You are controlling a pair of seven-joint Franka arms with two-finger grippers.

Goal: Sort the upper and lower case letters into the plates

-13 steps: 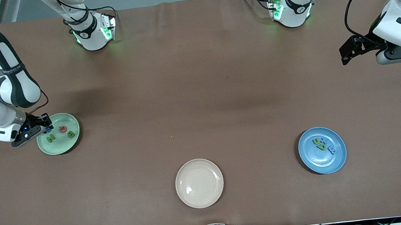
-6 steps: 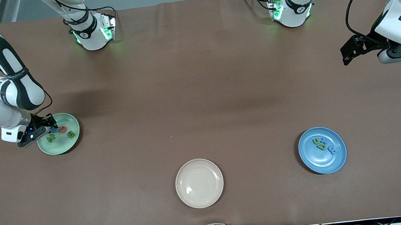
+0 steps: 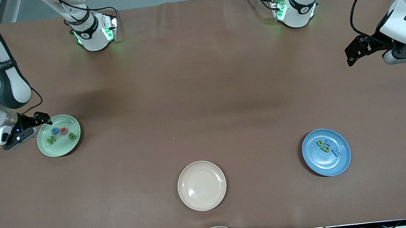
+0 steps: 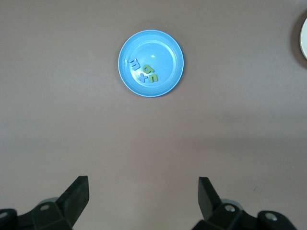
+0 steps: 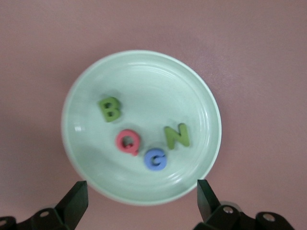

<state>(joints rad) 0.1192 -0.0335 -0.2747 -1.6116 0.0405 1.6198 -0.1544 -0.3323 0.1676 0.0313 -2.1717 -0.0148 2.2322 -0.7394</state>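
Release step: right gripper point(image 3: 39, 121) open, empty, above mint plate point(image 3: 73, 140) rim; G point(image 5: 155, 159) lying inside beside Q, N, B. Left gripper point(image 4: 144, 196) open, waiting. Next: raising right gripper away from mint plate.

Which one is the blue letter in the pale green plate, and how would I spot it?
Find the mint green plate at the right arm's end of the table. Four small letters lie in it; the blue G sits beside the red Q. It is the only blue piece there; the B and N are green.
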